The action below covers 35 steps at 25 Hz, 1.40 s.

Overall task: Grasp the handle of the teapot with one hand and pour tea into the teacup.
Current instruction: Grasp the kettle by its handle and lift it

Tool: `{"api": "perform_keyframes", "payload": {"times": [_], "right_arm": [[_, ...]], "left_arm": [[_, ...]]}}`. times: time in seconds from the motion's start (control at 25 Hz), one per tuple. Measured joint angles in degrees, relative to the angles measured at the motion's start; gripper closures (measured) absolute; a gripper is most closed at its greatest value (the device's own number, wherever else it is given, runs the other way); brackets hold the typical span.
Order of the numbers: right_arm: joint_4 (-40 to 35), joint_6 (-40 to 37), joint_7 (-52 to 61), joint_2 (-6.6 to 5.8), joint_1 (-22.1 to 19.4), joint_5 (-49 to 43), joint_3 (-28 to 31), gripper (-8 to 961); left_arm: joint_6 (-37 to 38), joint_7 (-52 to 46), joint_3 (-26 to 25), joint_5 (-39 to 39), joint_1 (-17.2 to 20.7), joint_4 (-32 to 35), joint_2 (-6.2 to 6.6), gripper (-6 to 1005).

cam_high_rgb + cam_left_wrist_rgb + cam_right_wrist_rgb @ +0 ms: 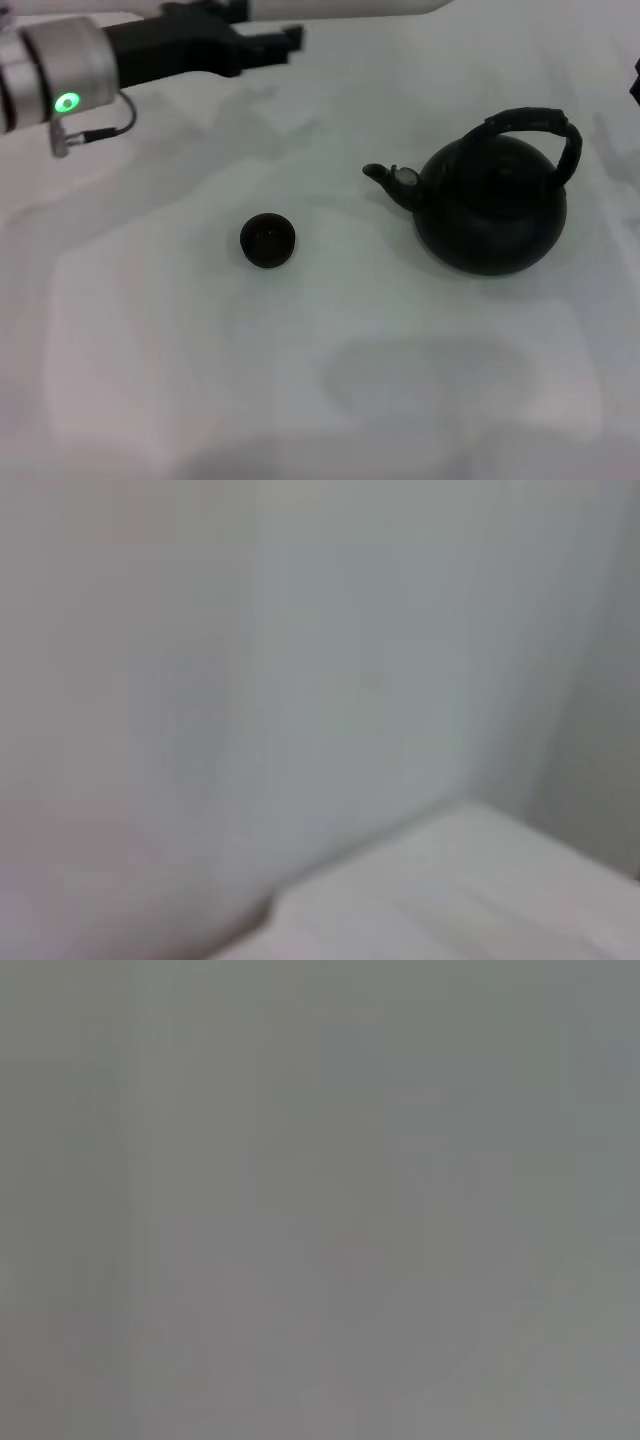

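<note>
While the left tool [285, 42] hovers apart, its opening seems unclear.

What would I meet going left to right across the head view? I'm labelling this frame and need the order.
Left gripper reaching in from the left edge, up high → teacup → teapot, its spout pointing toward the teacup, its handle arching over the top.
</note>
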Motion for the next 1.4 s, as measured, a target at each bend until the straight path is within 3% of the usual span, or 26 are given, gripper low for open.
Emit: {"api": "perform_keyframes", "payload": {"times": [0.24, 0.48, 0.8, 1.12, 1.4], "right_arm": [[-0.3, -2.6, 0.1, 0.03, 0.0, 0.0, -0.3, 186], [-0.3, -2.7, 4.5, -0.07, 0.2, -0.1, -0.1, 188], [0.2, -4.7, 11.0, -0.16, 0.2, -0.2, 0.0, 190], [1.9, -11.8, 22.6, -0.33, -1.0, -2.1, -0.7, 193], [8.5, -20.0, 35.2, -0.49, -2.8, -14.1, -0.8, 195]], "left_arm": [[-0.1, 17.5, -3.9, -17.9, 1.8, -10.5, -0.1, 128], [5.8, 46.1, -4.5, -44.2, 1.4, -27.8, -0.06, 129], [10.8, 62.2, -4.2, -65.7, 1.1, -41.4, -0.43, 130], [12.1, 65.6, -4.5, -70.0, 0.7, -46.5, -0.46, 131], [12.1, 65.4, -4.5, -70.7, 0.7, -47.3, -0.44, 132]]}}
